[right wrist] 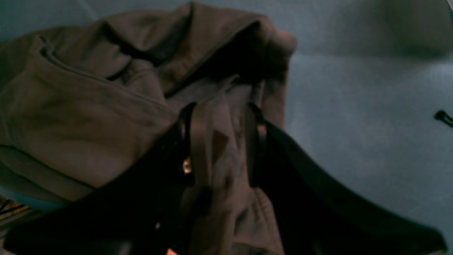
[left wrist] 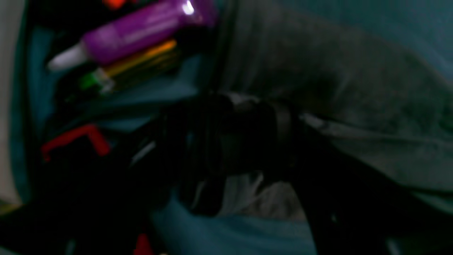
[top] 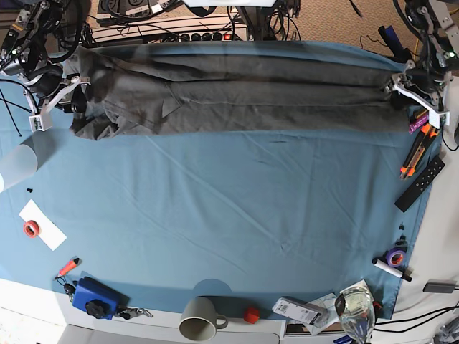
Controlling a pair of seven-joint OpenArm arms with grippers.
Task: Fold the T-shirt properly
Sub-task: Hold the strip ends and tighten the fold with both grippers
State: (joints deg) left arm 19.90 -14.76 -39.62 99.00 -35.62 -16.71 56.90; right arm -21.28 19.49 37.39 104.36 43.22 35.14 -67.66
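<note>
A blue-teal cloth (top: 237, 215) covers the worktop (top: 437, 244), creased in long diagonal lines. Behind its far edge, tangled black cables and a power strip (top: 193, 32) lie against brownish flooring (top: 330, 18). A pale rim of the worktop shows along the near and right sides. Bright daylight falls across the near left corner (top: 29, 301), leaving the far side dimmer.

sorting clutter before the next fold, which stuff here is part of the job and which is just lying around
Job:
- T-shirt, stretched long across the far side
- right gripper, part open at its end
- left gripper, open at the other end

Lying about:
- mug
- remote
- tape roll
- purple marker
</note>
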